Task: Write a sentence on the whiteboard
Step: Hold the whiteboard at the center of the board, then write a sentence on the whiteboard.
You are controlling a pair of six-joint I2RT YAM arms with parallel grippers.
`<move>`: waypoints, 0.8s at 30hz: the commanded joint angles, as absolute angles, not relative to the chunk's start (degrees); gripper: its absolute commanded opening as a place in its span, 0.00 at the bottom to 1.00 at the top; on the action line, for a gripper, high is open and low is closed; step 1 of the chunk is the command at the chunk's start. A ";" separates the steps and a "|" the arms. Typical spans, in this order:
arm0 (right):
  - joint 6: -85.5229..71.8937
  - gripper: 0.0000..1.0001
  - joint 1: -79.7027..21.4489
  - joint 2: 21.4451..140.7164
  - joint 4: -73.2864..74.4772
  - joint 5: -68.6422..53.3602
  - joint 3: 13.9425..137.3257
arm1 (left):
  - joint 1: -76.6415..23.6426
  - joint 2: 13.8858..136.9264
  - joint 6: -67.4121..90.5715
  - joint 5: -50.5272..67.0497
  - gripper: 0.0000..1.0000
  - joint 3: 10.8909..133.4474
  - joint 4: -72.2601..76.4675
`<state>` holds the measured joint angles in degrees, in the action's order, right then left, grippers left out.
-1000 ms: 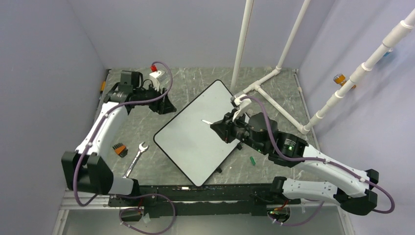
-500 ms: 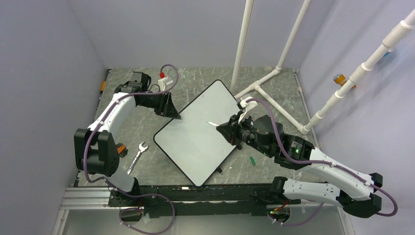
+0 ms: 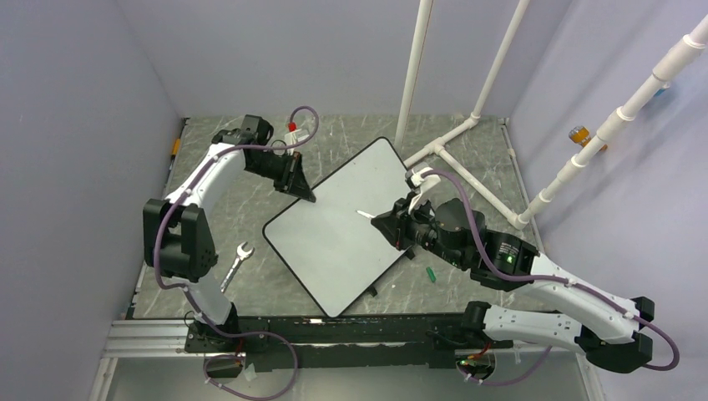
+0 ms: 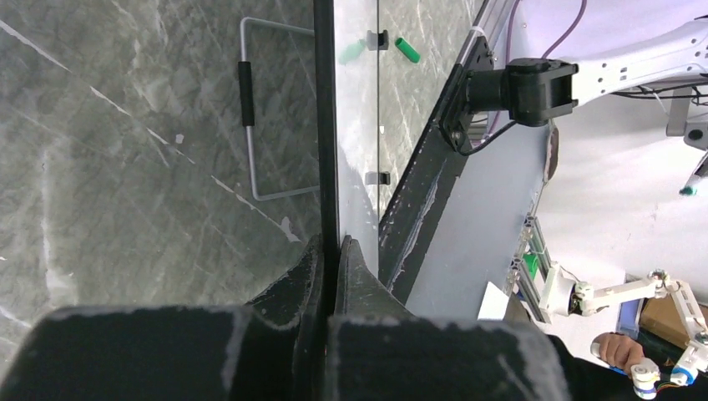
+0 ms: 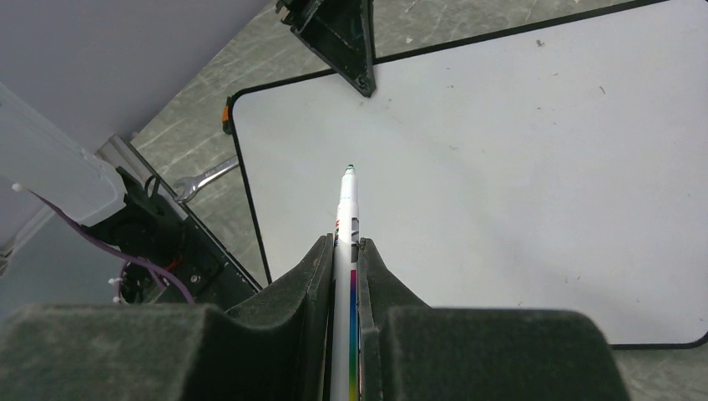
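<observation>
The whiteboard (image 3: 338,238) lies tilted on the marble table, and its face (image 5: 518,167) is blank, with no sentence showing on it. My left gripper (image 3: 307,197) is shut on the board's upper-left rim. In the left wrist view the black rim (image 4: 324,125) runs between the closed fingertips of that gripper (image 4: 331,244). My right gripper (image 5: 344,246) is shut on a white marker (image 5: 346,213) with a rainbow stripe. The marker's green tip (image 3: 360,214) points over the middle of the board. I cannot tell whether it touches. The left gripper (image 5: 361,79) also shows at the board's far edge.
A silver wrench (image 3: 234,266) lies left of the board. A green marker cap (image 3: 431,273) rests on the table to the right, near the right arm. White pipes (image 3: 455,134) stand at the back right. Walls enclose the table on three sides.
The left arm has swung right to the board's upper-left edge, and its gripper has shut on the rim. The right gripper with the marker has shifted slightly right.
</observation>
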<state>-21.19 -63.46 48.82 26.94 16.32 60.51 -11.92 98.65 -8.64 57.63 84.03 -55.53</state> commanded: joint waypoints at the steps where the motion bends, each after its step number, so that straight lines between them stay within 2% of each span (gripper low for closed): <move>1: -19.72 0.00 -63.54 48.52 25.00 13.78 59.98 | -13.37 100.43 -14.63 54.57 0.00 90.71 -58.11; 8: -17.73 0.00 -63.76 55.46 23.65 9.44 61.99 | -13.97 100.78 -12.47 47.31 0.00 92.93 -56.46; 24: -14.59 0.00 -65.36 74.73 14.45 4.05 70.56 | -13.97 97.04 -10.38 43.27 0.00 88.22 -51.30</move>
<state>-15.75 -64.88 71.77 19.33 6.33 66.24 -14.04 99.92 -7.68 52.18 88.84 -57.65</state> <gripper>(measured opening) 0.151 0.034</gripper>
